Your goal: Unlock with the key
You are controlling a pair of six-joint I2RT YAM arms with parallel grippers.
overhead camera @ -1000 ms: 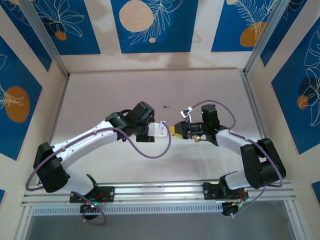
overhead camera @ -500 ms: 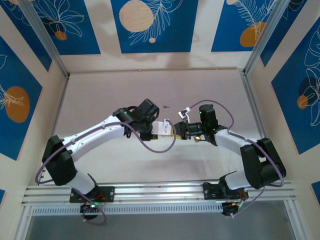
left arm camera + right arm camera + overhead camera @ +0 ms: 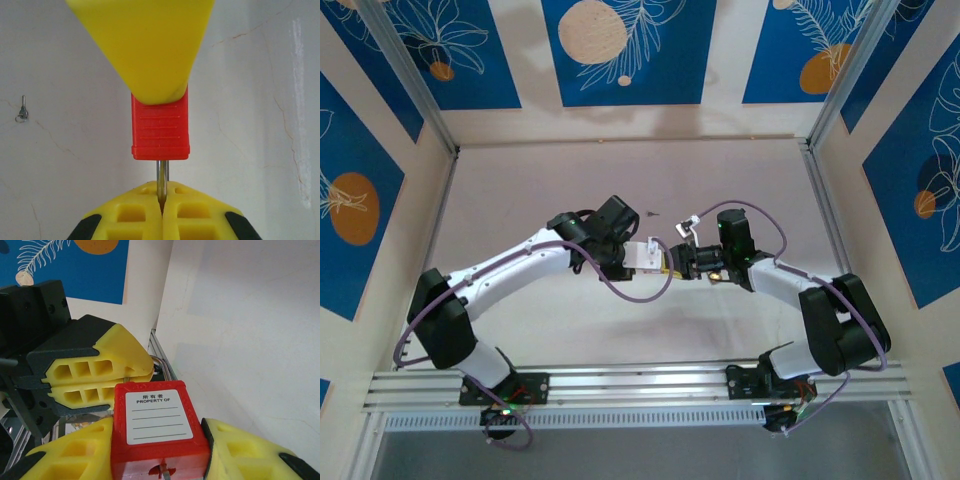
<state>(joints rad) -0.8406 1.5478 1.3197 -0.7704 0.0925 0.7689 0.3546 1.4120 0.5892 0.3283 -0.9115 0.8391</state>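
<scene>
- Lock: red, labelled "PROPERTY OF", held above the middle of the table between both grippers.
- Right gripper: at the lock's 3 o'clock from above, yellow fingers part-spread and clamped on the lock's body.
- Left gripper: at the lock's 9 o'clock, fingers pressed together on the shackle.
- Small metal piece: lies on the table, apart from the lock.

Pale cracked tabletop, cream walls with blue leaf-print panels, aluminium rail at near edge
</scene>
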